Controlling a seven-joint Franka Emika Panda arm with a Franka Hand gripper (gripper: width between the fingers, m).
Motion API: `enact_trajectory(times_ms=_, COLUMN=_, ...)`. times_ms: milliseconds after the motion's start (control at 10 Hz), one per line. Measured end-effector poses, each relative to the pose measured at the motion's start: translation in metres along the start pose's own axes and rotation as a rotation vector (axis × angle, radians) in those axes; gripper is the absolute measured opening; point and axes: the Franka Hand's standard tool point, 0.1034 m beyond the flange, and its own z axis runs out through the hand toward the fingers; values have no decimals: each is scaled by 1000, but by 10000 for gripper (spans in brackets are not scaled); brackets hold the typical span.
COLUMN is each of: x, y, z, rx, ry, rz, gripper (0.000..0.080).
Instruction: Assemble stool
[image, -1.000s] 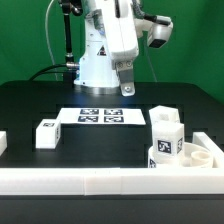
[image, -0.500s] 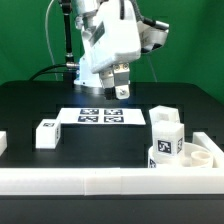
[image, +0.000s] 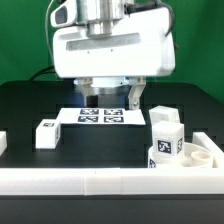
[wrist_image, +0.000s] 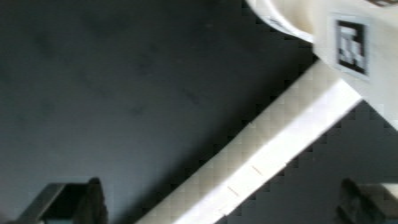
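My gripper (image: 110, 100) hangs open and empty over the marker board (image: 100, 116), its two fingers spread wide. One white stool leg (image: 45, 133) lies on the black table at the exterior view's left. Two more tagged legs (image: 165, 122) (image: 164, 149) stand one behind the other at the right, next to the round white seat (image: 206, 154). In the wrist view the gripper (wrist_image: 222, 205) shows dark fingertips (wrist_image: 71, 200) far apart, with a tagged leg (wrist_image: 349, 42) near one corner.
A long white border rail (image: 100, 181) runs along the table's front and crosses the wrist view diagonally (wrist_image: 267, 160). A small white piece (image: 3, 142) sits at the far left edge. The arm's white base (image: 95, 68) stands behind the marker board.
The hand has swung round to face the camera broadside and come nearer and lower, over the marker board. The fingers now show spread apart. The stool parts have not moved.
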Motion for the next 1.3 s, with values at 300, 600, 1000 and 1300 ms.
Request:
enact_trajectory(times_ms=300, x=0, y=0, z=0, rx=-1, ry=1, rz=-197, gripper=649)
enact_trajectory(times_ms=600, x=9, y=15, z=9, rx=-38, ry=55, rz=-481, gripper=649)
enact_trajectory(times_ms=1000, x=26, y=62, z=18, rx=-66, ry=52, rz=-512, gripper=649)
enact_trajectory(times_ms=1300, x=24, y=64, z=21, rx=-68, ry=48, rz=-513, gripper=649)
